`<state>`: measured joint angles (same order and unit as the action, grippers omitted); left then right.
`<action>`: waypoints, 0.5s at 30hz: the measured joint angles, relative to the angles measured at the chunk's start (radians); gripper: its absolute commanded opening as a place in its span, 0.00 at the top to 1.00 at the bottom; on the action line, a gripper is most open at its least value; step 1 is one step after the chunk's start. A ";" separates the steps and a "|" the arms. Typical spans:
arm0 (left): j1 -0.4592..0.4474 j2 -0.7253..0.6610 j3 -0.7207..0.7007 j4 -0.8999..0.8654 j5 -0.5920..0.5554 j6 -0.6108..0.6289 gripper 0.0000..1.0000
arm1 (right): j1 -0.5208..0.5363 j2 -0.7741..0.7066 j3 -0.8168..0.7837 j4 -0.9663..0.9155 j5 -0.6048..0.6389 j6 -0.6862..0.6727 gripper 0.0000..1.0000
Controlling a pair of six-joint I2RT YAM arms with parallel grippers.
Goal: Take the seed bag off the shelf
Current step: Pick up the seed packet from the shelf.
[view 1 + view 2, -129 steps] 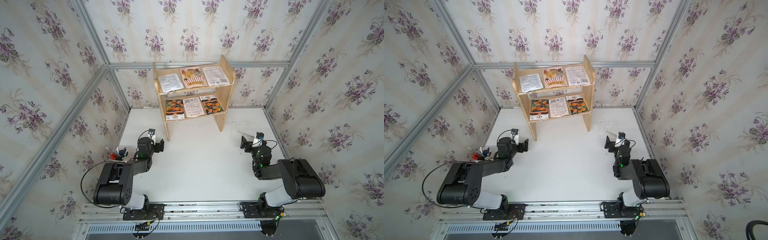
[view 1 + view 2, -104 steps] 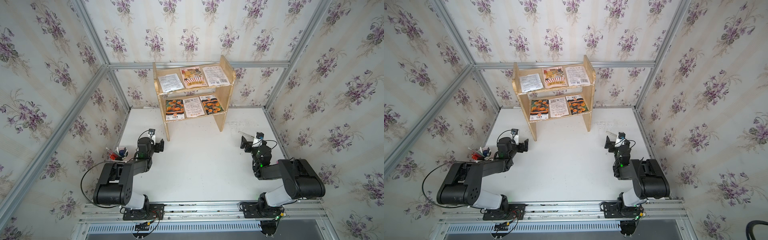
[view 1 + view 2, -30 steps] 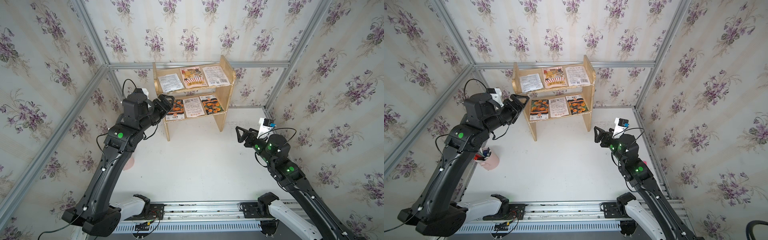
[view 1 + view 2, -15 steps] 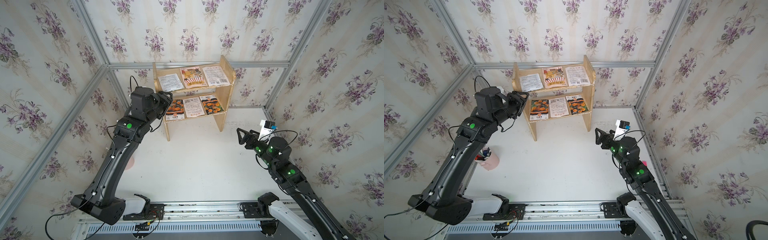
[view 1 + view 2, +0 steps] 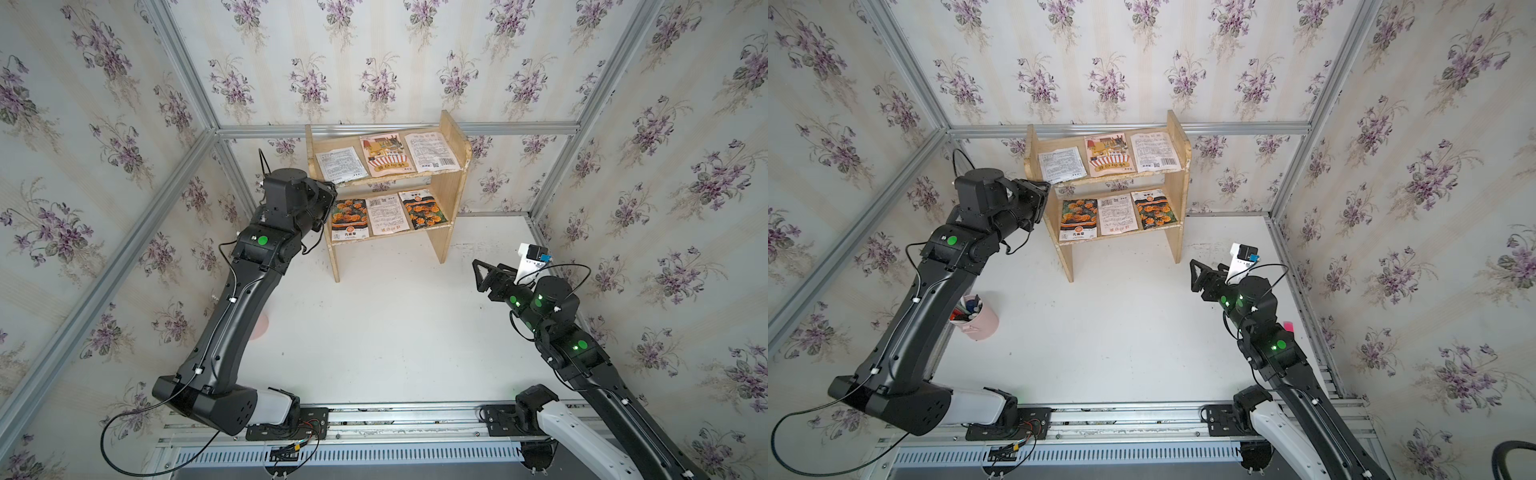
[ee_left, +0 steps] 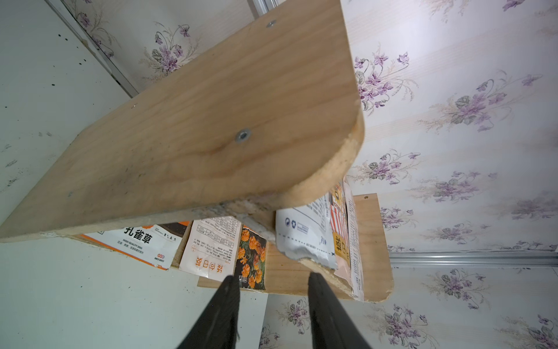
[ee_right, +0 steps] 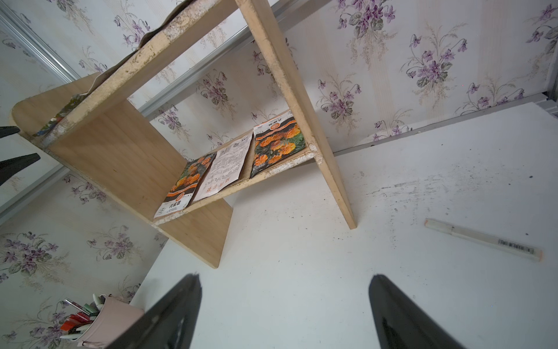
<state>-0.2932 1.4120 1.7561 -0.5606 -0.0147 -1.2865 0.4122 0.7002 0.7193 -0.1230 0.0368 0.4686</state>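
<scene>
Three seed bags (image 5: 388,157) lie on each tier of the shelf (image 5: 453,195).

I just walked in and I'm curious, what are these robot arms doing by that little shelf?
The robot is after a seed bag on the shelf. The left arm is up at the top tier, its jaws partly open and just short of the white bag whose corner hangs over the edge. Nothing is gripped yet, and all six bags lie on the shelf. The right arm is raised well above the table, jaws wide open and empty.
</scene>
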 measured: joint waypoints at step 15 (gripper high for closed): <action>0.016 0.059 0.023 0.035 0.022 -0.043 0.68 | 0.000 -0.010 -0.011 0.006 0.000 0.002 0.10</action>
<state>-0.2771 1.4708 1.7790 -0.5255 0.0074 -1.3296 0.4122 0.6899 0.7086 -0.1165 0.0364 0.4709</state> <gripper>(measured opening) 0.330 0.899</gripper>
